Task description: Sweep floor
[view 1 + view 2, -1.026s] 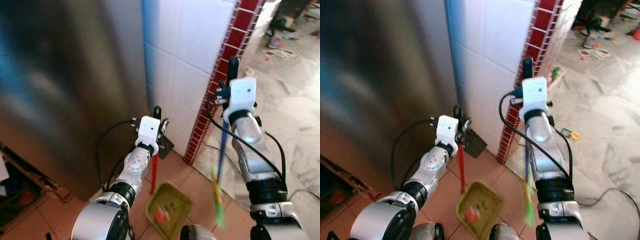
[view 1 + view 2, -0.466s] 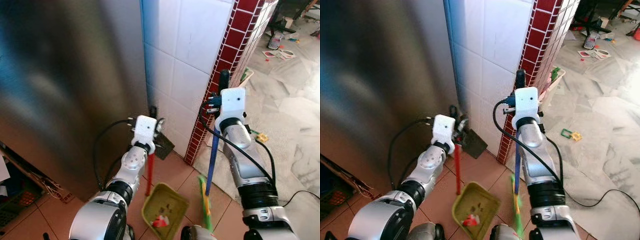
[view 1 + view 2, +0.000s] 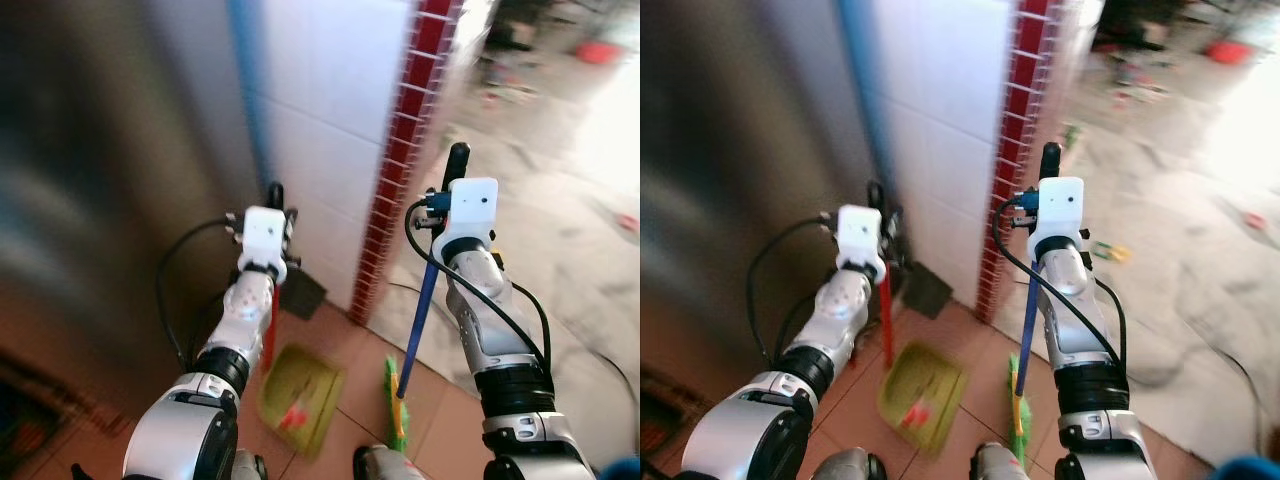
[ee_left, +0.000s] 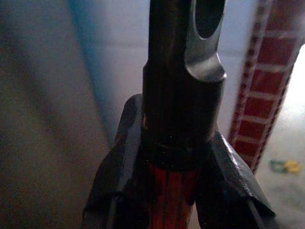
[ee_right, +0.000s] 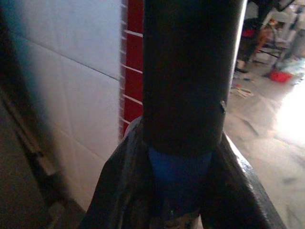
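Fingers of the right gripper (image 3: 452, 172) clamp the upright broom (image 3: 418, 320); left gripper (image 3: 272, 200) clamps the dustpan (image 3: 296, 398) (at 9 o'clock).

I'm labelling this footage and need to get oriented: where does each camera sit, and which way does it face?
Left and right eye views: on the head, looking forward and down; both arms, green dustpan, broom, red-tiled pillar.
Left wrist view: along the left pincer, shut on the dustpan's red handle.
Right wrist view: along the right pincer, shut on the broom's blue handle.
Both wrist views share the pillar.
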You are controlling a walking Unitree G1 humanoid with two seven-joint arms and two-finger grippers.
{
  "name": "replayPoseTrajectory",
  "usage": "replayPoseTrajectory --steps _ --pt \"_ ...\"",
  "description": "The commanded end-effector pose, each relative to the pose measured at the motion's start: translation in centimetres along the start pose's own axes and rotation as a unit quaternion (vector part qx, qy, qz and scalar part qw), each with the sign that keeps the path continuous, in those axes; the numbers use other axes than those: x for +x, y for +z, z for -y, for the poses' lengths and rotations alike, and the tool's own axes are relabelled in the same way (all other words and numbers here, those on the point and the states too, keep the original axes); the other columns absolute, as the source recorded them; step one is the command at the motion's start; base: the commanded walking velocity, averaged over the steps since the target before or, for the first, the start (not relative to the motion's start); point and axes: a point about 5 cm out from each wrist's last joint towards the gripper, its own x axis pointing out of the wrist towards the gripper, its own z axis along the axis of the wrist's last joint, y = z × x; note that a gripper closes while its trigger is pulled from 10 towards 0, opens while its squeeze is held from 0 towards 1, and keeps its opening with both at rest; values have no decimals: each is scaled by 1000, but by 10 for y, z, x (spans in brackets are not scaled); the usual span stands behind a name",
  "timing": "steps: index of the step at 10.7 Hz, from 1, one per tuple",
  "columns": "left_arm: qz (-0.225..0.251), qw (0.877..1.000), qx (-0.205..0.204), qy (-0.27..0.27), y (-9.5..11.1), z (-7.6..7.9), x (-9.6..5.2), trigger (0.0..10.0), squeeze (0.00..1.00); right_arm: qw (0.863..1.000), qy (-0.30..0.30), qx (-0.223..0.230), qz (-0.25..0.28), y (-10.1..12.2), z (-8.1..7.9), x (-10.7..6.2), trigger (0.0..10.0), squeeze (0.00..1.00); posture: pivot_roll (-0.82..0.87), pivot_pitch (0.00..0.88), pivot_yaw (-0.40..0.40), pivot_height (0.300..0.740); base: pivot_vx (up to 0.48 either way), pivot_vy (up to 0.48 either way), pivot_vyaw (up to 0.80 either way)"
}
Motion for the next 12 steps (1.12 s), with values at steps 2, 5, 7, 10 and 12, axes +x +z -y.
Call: replayPoseTrajectory --steps 2,5,7,10,12 --pt "31 999 -30 -1 15 -2 3 10000 0 1000 -4 1 3 2 -1 3 10000 0 -53 0 12 740 0 0 -200" --pt "27 999 -42 -9 17 3 2 10000 0 1000 -6 8 1 3 2 4 10000 0 -61 0 7 740 -179 0 -502" --pt "24 999 -45 -12 17 5 1 10000 0 1000 -10 9 -1 2 4 4 10000 0 -63 0 8 740 -276 0 -641" --pt "18 999 -48 -13 18 5 0 10000 0 1000 -11 15 -2 2 3 4 10000 0 -63 0 9 740 -275 0 -742" --pt "14 999 -50 -12 17 6 -1 10000 0 1000 -11 15 -2 2 4 4 10000 0 -64 0 7 740 -272 0 -800"
